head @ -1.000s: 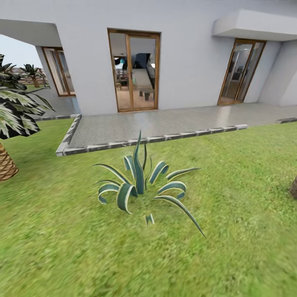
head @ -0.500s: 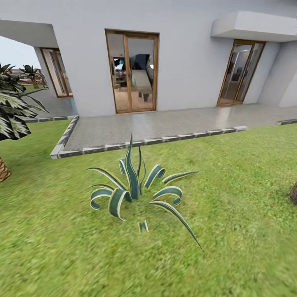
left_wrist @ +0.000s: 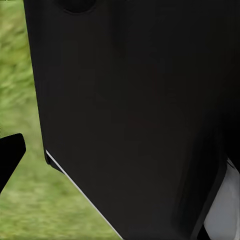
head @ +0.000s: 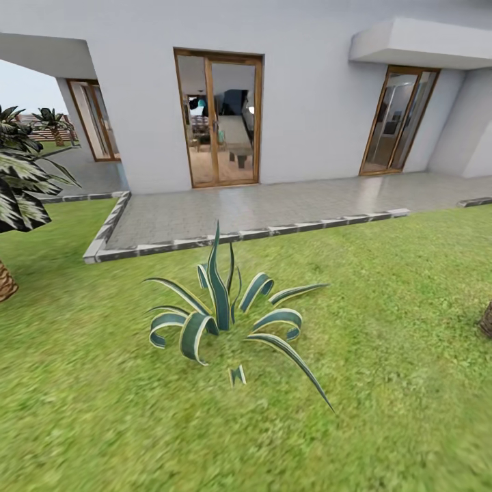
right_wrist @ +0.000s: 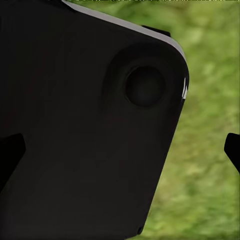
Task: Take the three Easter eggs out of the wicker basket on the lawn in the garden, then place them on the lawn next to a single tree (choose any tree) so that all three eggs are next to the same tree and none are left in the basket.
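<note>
Green lawn (head: 383, 307) spreads around the striped agave (head: 225, 311) up to stone kerbing (head: 253, 233).

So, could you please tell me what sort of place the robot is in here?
A house garden, it seems: a green lawn with a striped agave plant, a paved patio edged in stone, and a white house with wood-framed glass doors.
</note>
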